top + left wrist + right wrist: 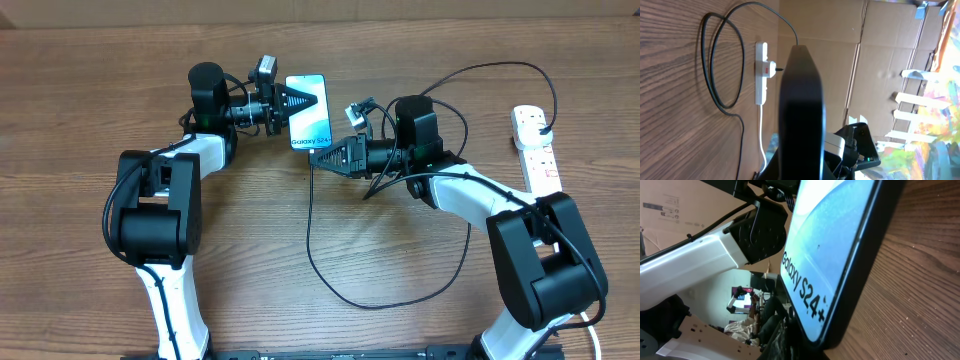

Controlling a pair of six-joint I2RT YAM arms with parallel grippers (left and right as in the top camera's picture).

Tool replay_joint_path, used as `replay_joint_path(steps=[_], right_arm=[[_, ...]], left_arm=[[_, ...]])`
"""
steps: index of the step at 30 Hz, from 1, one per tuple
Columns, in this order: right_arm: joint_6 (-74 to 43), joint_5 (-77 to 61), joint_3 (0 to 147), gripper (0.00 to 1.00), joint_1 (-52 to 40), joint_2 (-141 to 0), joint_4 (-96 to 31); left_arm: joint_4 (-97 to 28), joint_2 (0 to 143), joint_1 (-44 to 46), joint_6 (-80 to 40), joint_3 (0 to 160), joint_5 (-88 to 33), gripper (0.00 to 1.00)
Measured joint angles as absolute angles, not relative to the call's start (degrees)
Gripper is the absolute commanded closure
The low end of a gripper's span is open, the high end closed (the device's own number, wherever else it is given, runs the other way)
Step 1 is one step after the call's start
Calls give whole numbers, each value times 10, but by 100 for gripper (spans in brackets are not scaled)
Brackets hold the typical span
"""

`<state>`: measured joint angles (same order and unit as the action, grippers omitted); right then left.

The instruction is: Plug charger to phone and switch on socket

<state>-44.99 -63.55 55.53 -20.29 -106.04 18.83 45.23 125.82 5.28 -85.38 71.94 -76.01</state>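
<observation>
The phone [310, 115] has a light-blue screen reading "Galaxy S24+" and sits at the table's upper middle. My left gripper [298, 100] reaches in from the left and is shut on it. In the left wrist view the phone [800, 100] rises edge-on as a dark slab between the jaws. My right gripper [318, 158] is shut at the phone's lower end, where the charger's black cable [310, 230] starts. Its dark fingers [781, 335] lie just under the phone [835, 245]; the connector tip is hidden. The cable loops across the table to a white plug [543, 128] in the white socket [535, 150].
The socket [761, 75] lies at the table's far right edge, and its thick white cord [762, 142] trails toward me. A loop of cable [715, 60] lies on the wood between the arms. A cardboard wall [400, 8] closes off the back.
</observation>
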Motion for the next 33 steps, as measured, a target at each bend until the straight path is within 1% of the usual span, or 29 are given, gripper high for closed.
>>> replay_joint_path(steps=[33], right_arm=[[-450, -642, 555, 96, -203, -1060, 184]], left_arm=[[459, 1258, 53, -853, 719, -774, 95]])
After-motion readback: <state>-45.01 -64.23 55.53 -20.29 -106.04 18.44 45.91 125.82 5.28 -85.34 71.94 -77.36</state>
